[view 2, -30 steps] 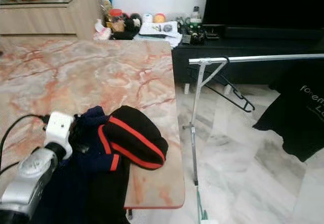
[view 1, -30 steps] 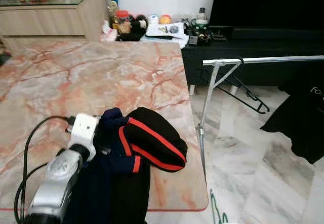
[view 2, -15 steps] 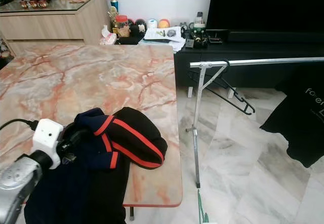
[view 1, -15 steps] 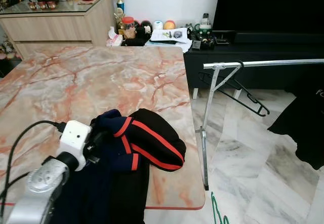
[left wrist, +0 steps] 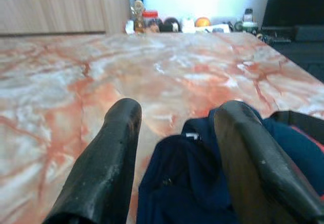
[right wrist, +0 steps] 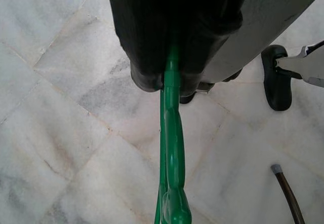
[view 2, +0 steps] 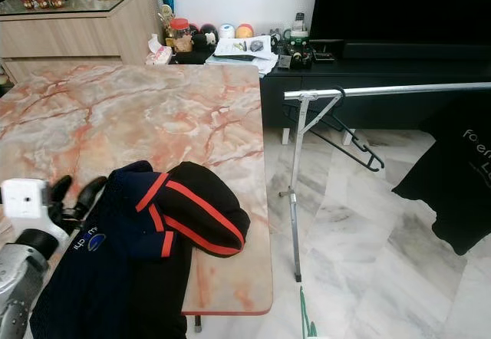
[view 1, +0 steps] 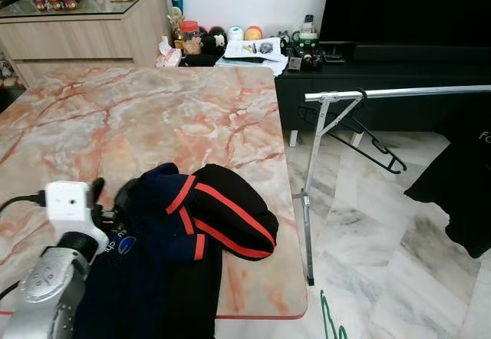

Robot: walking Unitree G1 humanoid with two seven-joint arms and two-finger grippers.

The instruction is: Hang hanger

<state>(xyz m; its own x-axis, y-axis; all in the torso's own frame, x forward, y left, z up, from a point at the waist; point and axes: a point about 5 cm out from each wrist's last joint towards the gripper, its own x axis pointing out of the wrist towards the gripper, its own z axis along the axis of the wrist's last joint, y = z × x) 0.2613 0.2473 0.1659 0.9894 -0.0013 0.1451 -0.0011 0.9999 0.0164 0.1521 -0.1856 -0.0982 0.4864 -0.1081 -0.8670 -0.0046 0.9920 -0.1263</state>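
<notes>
Left eye view: the left gripper (view 1: 107,201), fingers now spread, has backed off the garment (view 1: 192,224) at lower centre; the right gripper (right wrist: 174,77) pinches the green hanger (right wrist: 171,158), ready for dressing.

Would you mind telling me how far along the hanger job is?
Done: the right gripper is shut on the green plastic hanger, low over the floor. In hand: the open left gripper sits at the dark garment. Left: hooking it on the silver rail.
</notes>
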